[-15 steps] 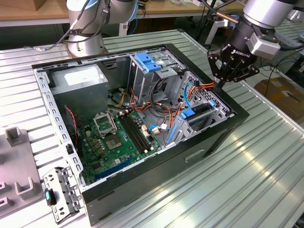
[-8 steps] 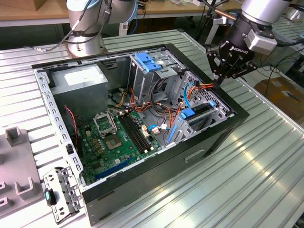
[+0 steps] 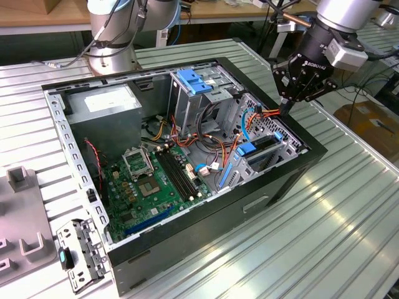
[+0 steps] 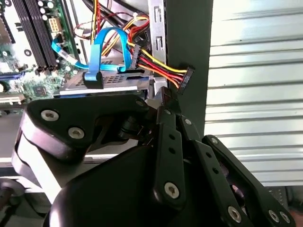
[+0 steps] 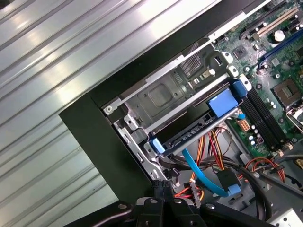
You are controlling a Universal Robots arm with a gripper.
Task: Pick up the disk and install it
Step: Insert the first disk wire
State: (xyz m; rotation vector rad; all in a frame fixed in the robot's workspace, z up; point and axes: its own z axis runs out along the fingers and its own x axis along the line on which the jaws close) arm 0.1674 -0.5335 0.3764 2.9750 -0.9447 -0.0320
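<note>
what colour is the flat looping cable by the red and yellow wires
Light blue. The flat cable shows best in the second wrist view.

place: robotics lab | evidence: ribbed metal bench (image 3: 349, 205), open computer case (image 3: 206, 227), wooden desks (image 3: 37, 15) behind

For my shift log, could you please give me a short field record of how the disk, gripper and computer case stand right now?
disk: in the drive cage, blue rails on its sides
gripper: shut, holding a black cable plug, over the cage by the case wall
computer case: open, flat on the ribbed table
data cable: blue, lying beside the disk
</note>
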